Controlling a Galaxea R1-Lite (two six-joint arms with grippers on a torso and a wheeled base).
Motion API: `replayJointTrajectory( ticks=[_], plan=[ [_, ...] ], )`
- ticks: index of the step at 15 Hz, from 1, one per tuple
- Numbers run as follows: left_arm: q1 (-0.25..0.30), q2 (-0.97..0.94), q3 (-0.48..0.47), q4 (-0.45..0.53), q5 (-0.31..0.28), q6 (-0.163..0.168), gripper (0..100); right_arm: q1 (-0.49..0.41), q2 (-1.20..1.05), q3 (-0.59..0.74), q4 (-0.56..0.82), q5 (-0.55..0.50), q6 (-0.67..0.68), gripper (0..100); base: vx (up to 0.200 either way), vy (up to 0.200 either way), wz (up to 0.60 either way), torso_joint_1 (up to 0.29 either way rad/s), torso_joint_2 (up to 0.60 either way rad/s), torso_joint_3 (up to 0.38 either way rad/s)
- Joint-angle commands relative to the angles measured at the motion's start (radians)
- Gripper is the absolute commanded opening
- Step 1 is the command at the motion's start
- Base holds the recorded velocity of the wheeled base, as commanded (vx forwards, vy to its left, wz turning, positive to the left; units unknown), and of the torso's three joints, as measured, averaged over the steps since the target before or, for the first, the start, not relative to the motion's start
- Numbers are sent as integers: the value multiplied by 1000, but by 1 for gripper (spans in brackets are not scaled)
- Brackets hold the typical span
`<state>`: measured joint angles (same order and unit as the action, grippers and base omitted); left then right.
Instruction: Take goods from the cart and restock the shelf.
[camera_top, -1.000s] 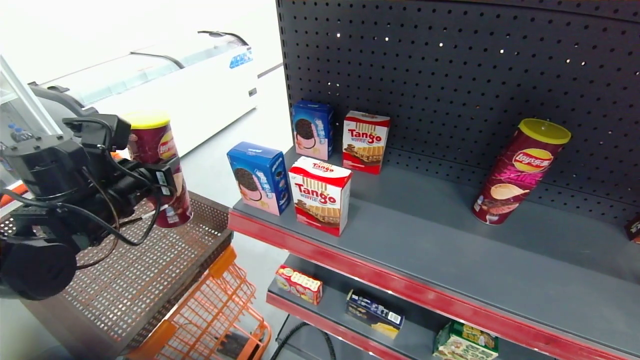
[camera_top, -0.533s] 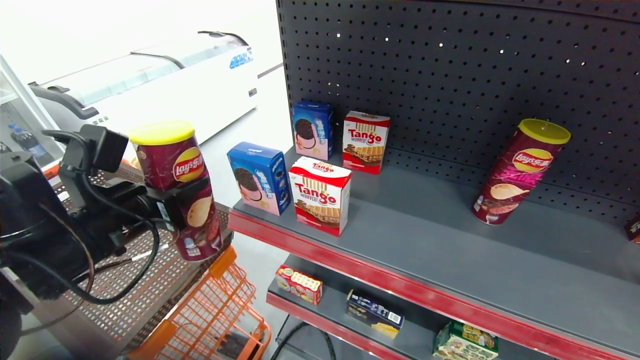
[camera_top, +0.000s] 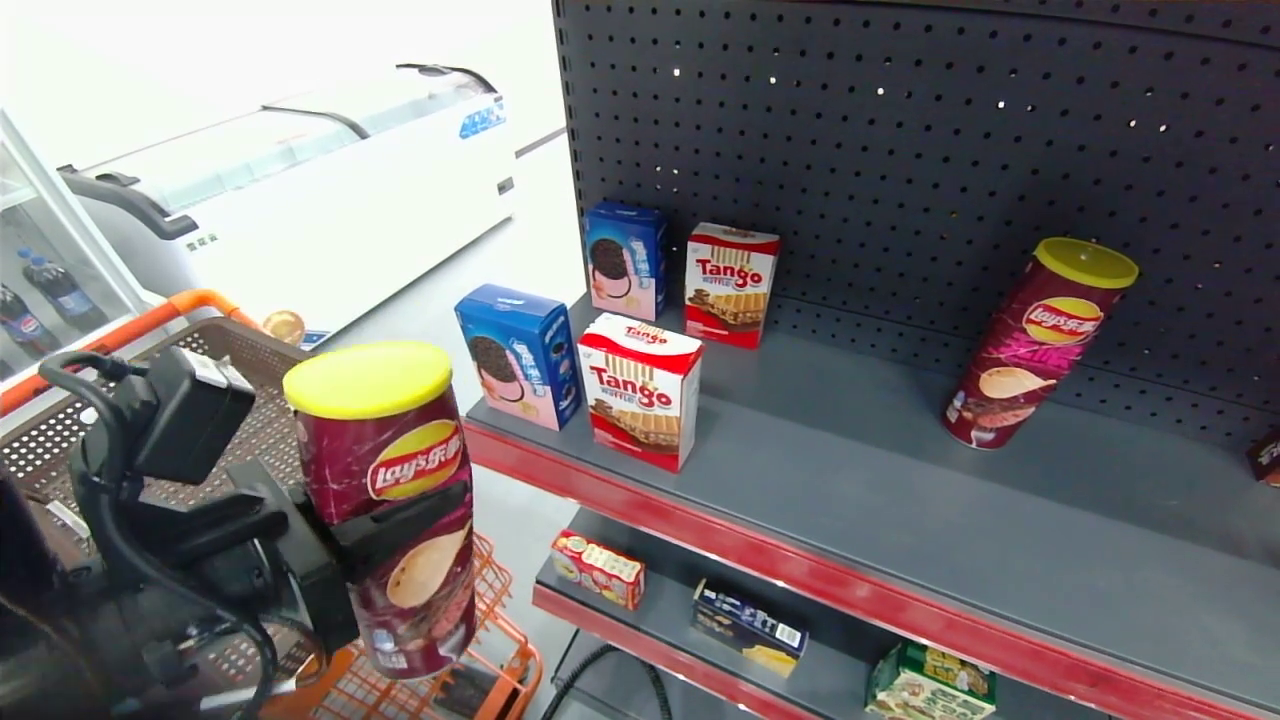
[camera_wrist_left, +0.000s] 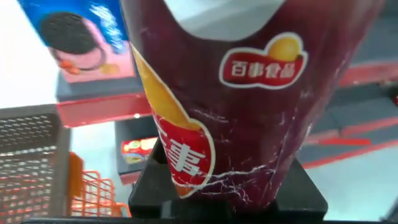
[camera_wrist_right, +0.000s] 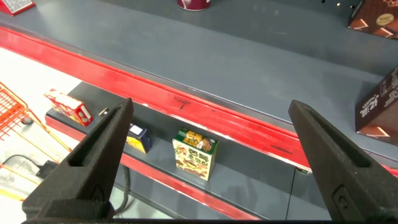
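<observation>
Gripping a maroon chip can (camera_top: 370, 430) at mid-height, the left gripper (camera_top: 400, 522) has its black fingers (camera_top: 430, 500) closed around the tube. It holds the can above the cart (camera_top: 130, 325), left of the shelf (camera_top: 850, 500) and clear of its red front edge. The can's long axis runs roughly vertical, yellow lid up, base down. On the upper shelf board stand two blue cookie boxes (camera_top: 520, 355) and two red-and-white wafer boxes (camera_top: 640, 390). Well apart to their right, a second chip can (camera_top: 1040, 345) stands on its base near the pegboard (camera_top: 900, 150), lid up too. The right gripper (camera_wrist_right: 211, 107) hangs before the shelf's red edge, fingers spread wide, holding nothing.
</observation>
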<state>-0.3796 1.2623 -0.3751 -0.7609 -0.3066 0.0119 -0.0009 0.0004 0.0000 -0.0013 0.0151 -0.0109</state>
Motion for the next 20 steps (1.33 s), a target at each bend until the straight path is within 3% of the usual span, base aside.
replayJointTrajectory(
  ticks=[1, 5, 8, 16, 20],
  plan=[
    [-51, -24, 25, -3, -3, 3, 0, -1, 0, 0, 0, 0, -1, 100, 0, 0, 0, 0, 0, 0],
    [-79, 72, -90, -25, -6, 3, 0, 1, 0, 0, 0, 0, 0, 100, 0, 0, 0, 0, 0, 0],
    [-107, 78, -77, -26, -8, 3, 0, 1, 0, 0, 0, 0, -3, 100, 0, 0, 0, 0, 0, 0],
    [-110, 63, -64, -26, -31, 2, 0, 1, 0, 0, 0, 2, -3, 100, 0, 0, 0, 0, 0, 0],
    [-108, 63, -64, -26, -32, 3, 0, 1, 0, 0, 0, 2, -4, 100, 0, 0, -600, 0, -6, 2]
  ],
)
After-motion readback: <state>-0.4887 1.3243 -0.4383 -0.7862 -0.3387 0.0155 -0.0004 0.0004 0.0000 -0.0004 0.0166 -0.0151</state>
